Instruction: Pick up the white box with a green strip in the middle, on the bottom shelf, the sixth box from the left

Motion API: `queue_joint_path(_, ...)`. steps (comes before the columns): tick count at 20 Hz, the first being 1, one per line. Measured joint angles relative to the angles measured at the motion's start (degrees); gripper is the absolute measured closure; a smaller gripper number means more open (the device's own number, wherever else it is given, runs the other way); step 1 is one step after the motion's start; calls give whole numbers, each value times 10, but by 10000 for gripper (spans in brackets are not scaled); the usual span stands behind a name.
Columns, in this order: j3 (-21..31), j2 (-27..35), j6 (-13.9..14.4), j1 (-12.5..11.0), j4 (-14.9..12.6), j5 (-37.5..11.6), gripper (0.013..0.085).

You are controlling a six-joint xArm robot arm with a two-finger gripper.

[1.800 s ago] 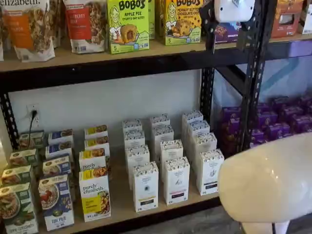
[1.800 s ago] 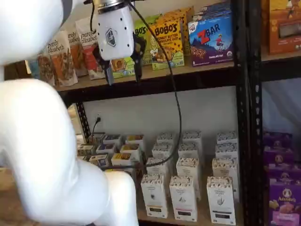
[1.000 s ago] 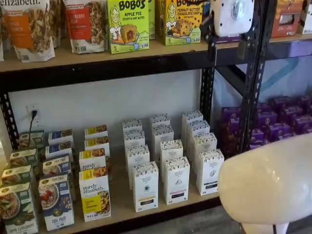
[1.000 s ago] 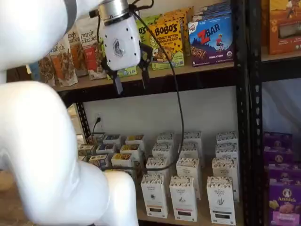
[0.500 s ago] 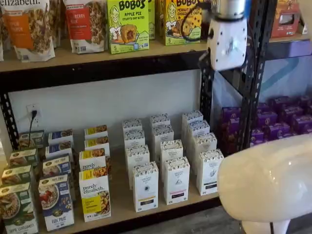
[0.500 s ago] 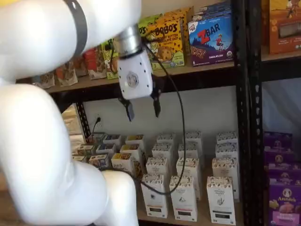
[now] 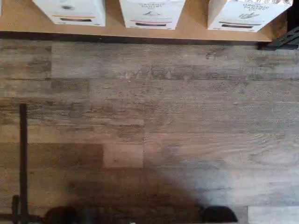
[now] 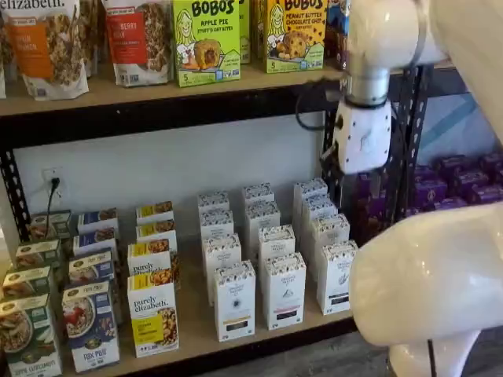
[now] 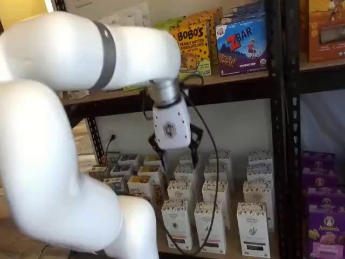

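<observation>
While the pincer [image 9: 175, 152] has dropped from the upper shelf toward the bottom shelf [image 8: 196, 334], fingers spread and empty — the white box [image 9: 253, 229] waits ungrasped at its row's front — approach underway.

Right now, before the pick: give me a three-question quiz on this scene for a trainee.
1. True or false: the gripper is closed on a carton.
2. Where does the white box with the green strip stand?
A. on the level with the snack bar boxes
B. in the front row on the bottom shelf
C. on the ground beside the rack
3. Fill in: the wrist view shows mostly the wood-look ____ in front of the shelf.

Key: 1 false, its fingers are spread and hold nothing. 2 B. 3 floor.
</observation>
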Motion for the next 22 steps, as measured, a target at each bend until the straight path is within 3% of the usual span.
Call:
queue_joint_path(5, 37, 88, -15, -23, -7, -121, 130)
queue_joint_path(12, 37, 231, -47, -53, 3, -269, 130)
queue_joint_path(18, -11, 380, -48, -73, -19, -387, 130)
queue_joint_path(22, -51, 465, -65, -75, -2, -450, 130)
